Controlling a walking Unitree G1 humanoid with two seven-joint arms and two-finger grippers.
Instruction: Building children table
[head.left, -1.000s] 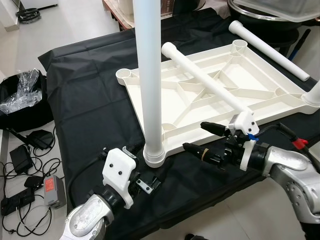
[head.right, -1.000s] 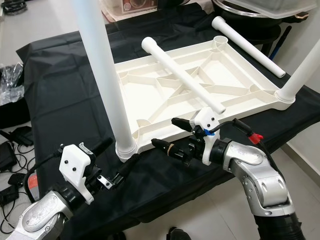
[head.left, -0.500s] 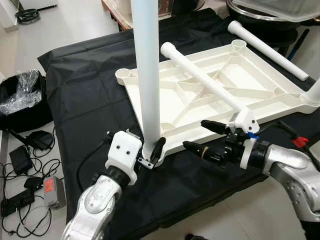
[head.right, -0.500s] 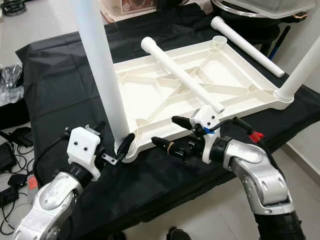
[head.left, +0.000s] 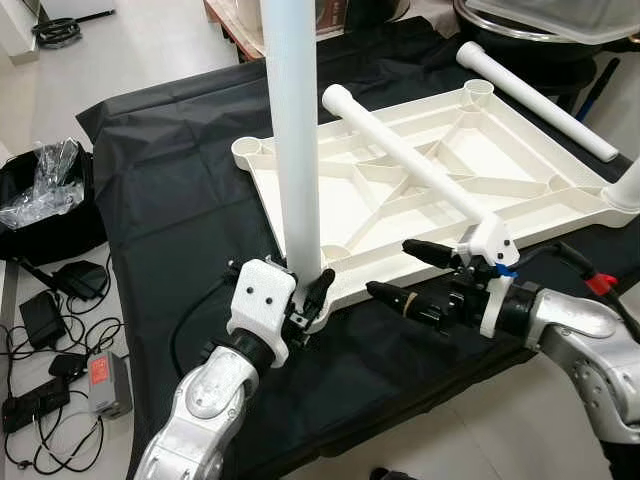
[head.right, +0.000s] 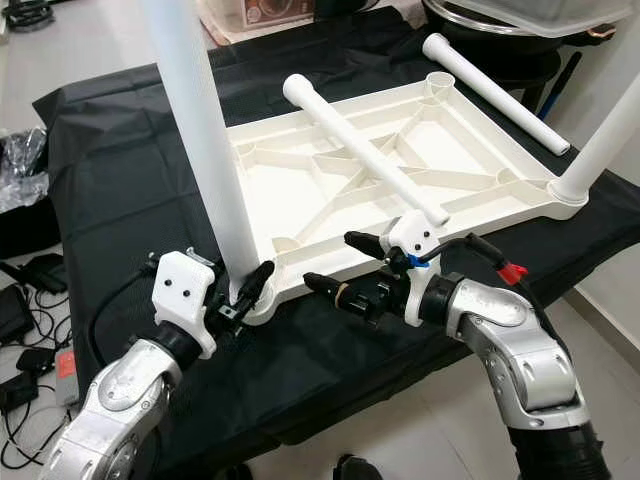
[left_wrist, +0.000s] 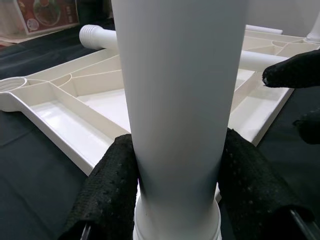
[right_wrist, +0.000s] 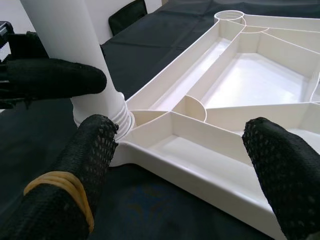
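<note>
A white tabletop (head.left: 520, 150) lies upside down on a black cloth. A white leg (head.left: 295, 150) stands upright in its near-left corner socket. My left gripper (head.right: 243, 295) is shut on this leg just above the socket, its pads (left_wrist: 107, 190) pressing both sides of the tube (left_wrist: 180, 100). My right gripper (head.left: 388, 268) hovers open at the tabletop's front edge, to the right of that corner, with nothing between its fingers (right_wrist: 95, 150). A loose leg (head.left: 410, 160) lies slantwise across the tabletop. A second upright leg (head.left: 628, 190) stands in the right corner.
Another leg (head.left: 535, 95) lies on the cloth beyond the tabletop's far right side. On the floor to the left are a black bag with crumpled plastic (head.left: 40, 190), cables and adapters (head.left: 60, 350). A clear plastic bin (head.left: 560, 15) is at the back right.
My left gripper moved level from in front of the corner to the upright leg's base and shut on it. The right arm stayed put.
</note>
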